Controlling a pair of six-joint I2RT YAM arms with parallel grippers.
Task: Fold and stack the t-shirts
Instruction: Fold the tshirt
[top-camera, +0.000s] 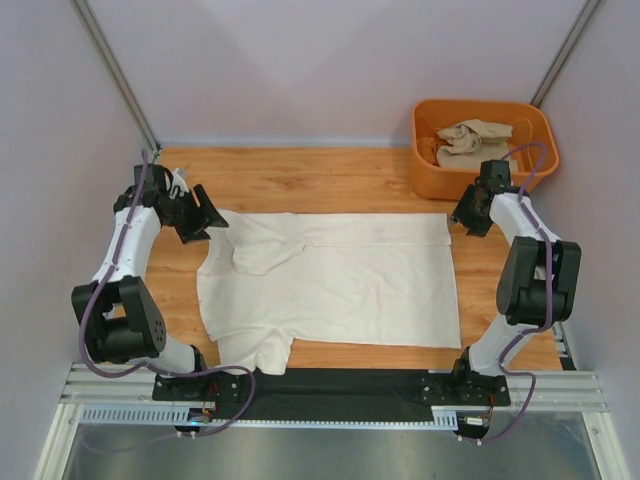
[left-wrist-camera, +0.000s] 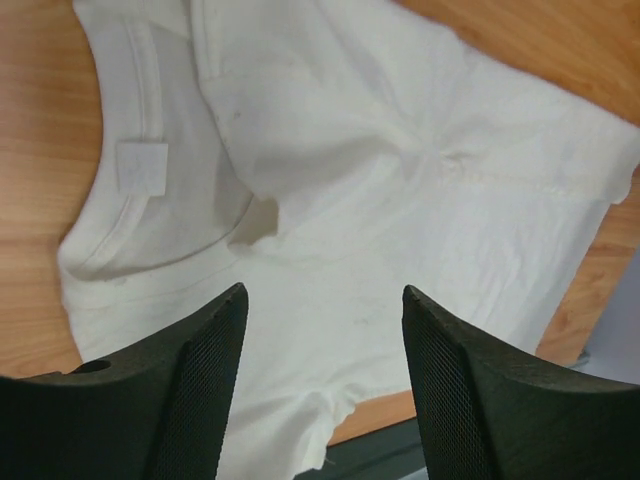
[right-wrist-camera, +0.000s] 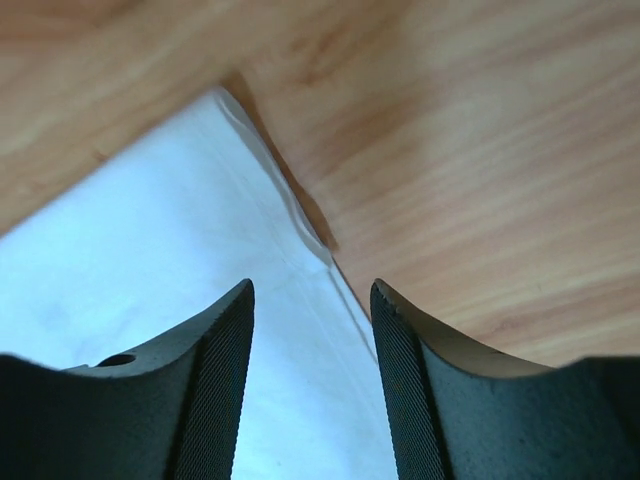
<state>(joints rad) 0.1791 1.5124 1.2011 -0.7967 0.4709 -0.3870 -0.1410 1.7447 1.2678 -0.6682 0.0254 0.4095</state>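
Observation:
A cream-white t-shirt lies spread flat on the wooden table, collar to the left and hem to the right, with its far sleeve folded in over the body. My left gripper hovers at the shirt's far left corner. In the left wrist view that gripper is open above the shirt, nothing between its fingers. My right gripper is at the far right corner. In the right wrist view this gripper is open over the hem edge of the shirt. A sandy beige t-shirt lies crumpled in the tub.
An orange plastic tub stands at the back right corner of the table, just behind my right gripper. Pale walls close in the back and both sides. A black rail carrying the arm bases runs along the near edge.

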